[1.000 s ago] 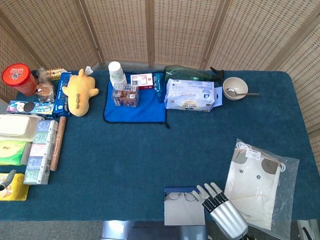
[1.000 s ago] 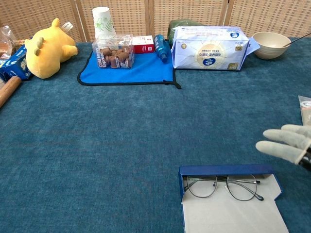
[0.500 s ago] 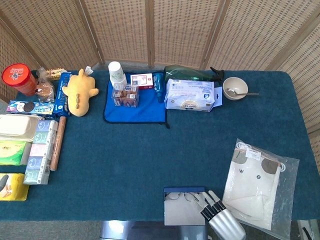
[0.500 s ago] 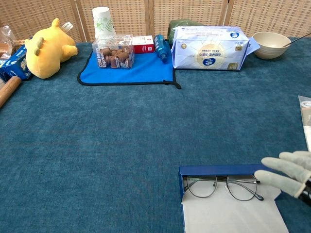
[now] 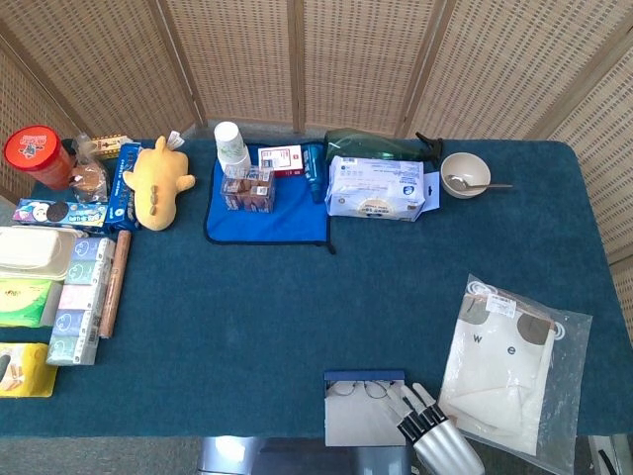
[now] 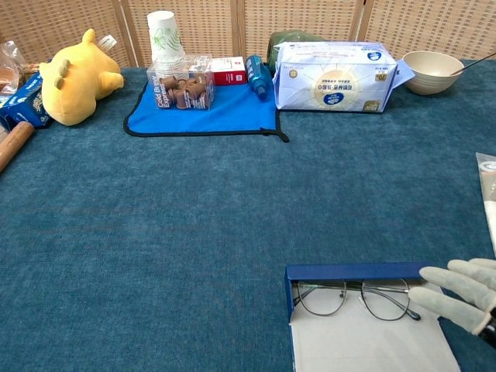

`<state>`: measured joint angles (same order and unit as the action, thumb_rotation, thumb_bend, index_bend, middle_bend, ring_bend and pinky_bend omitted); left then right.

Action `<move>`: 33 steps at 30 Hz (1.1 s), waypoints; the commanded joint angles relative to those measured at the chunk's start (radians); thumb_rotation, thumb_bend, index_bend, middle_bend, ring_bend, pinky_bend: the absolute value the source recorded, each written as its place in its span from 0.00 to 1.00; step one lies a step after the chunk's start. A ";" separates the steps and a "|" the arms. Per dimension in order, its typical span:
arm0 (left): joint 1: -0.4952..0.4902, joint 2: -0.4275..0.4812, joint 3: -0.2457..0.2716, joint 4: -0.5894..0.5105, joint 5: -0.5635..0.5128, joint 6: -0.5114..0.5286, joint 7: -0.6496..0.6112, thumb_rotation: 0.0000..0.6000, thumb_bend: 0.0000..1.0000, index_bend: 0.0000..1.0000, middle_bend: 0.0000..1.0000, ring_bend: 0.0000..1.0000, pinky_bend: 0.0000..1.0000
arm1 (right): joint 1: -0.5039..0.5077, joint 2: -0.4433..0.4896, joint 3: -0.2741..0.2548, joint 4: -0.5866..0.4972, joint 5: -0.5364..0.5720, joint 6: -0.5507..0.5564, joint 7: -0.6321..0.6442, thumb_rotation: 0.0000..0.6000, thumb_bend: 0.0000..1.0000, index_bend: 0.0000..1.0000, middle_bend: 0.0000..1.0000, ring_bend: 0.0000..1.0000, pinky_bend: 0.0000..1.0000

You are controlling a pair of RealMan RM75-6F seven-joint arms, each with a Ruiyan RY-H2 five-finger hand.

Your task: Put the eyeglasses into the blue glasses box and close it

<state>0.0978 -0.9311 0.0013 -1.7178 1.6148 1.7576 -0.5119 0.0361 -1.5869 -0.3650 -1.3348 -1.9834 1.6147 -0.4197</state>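
The blue glasses box point(image 6: 358, 272) lies open near the table's front edge, its pale inner flap point(image 6: 364, 345) spread toward me. Thin-rimmed eyeglasses point(image 6: 355, 297) rest inside it against the blue back wall; in the head view the eyeglasses point(image 5: 360, 389) and the box point(image 5: 363, 377) sit low in the middle. My right hand point(image 6: 460, 294) hovers at the box's right end, fingers extended and apart, holding nothing; the head view shows the same right hand point(image 5: 427, 424) over the flap's right edge. My left hand appears in neither view.
A clear plastic bag point(image 5: 508, 366) lies right of the box. Along the back are a wet-wipes pack point(image 6: 335, 76), a bowl with a spoon point(image 6: 435, 71), a blue cloth point(image 6: 206, 110) with a paper cup and snacks, and a yellow plush point(image 6: 75, 76). Boxes crowd the left edge point(image 5: 69, 297).
My right hand has dropped a little, still at the right end of the box. The object at the far left edge has slipped out of sight.
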 commanded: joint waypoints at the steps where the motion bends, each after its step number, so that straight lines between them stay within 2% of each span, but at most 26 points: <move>1: 0.009 0.002 0.002 0.004 0.009 0.015 -0.005 1.00 0.28 0.00 0.09 0.00 0.00 | -0.017 -0.029 0.009 0.048 -0.009 0.012 0.033 1.00 0.04 0.00 0.03 0.00 0.11; 9: 0.030 0.000 0.010 0.013 0.023 0.046 -0.014 1.00 0.28 0.00 0.09 0.00 0.00 | -0.029 -0.074 0.023 0.136 -0.031 0.021 0.090 1.00 0.05 0.00 0.03 0.00 0.11; 33: 0.055 -0.002 0.013 0.031 0.031 0.079 -0.031 1.00 0.28 0.00 0.09 0.00 0.00 | -0.004 -0.172 0.074 0.281 -0.041 0.003 0.236 1.00 0.04 0.00 0.03 0.00 0.11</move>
<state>0.1527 -0.9327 0.0144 -1.6869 1.6461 1.8362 -0.5426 0.0304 -1.7566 -0.2935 -1.0566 -2.0235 1.6145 -0.1866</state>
